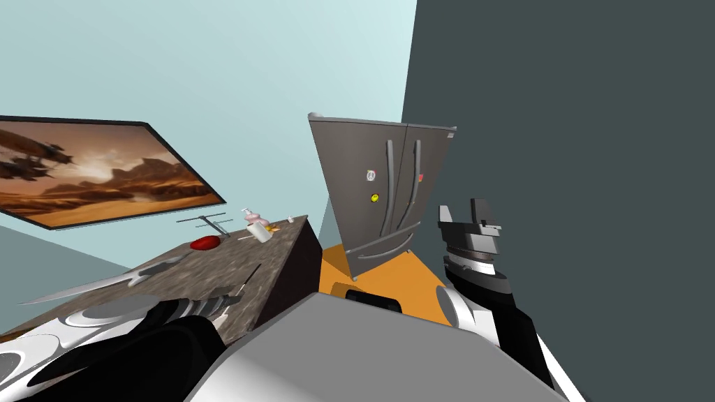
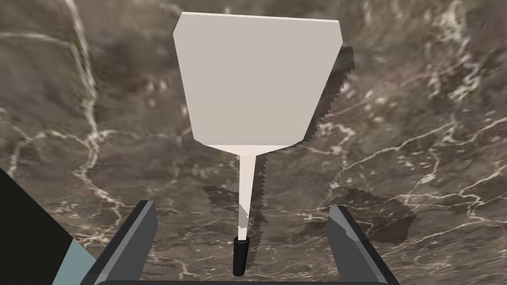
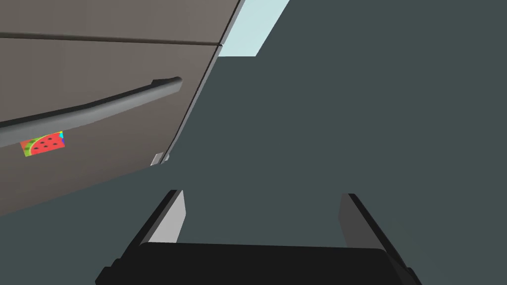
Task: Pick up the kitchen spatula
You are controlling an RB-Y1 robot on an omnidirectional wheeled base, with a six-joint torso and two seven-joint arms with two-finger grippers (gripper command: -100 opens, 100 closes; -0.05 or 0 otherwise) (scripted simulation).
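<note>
The spatula lies flat on the brown marbled counter. It has a broad pale blade, a thin pale neck and a short black handle. My left gripper hovers over the handle end, open, one finger on each side of the neck and neither touching it. In the head view the spatula is a thin line near the counter's front edge, just ahead of my left gripper. My right gripper is raised at my right by a dark wall, open and empty.
Further along the counter lie a long silvery utensil, a red object, a white cup, a pink dispenser and a wire rack. A grey fridge stands beyond on an orange floor.
</note>
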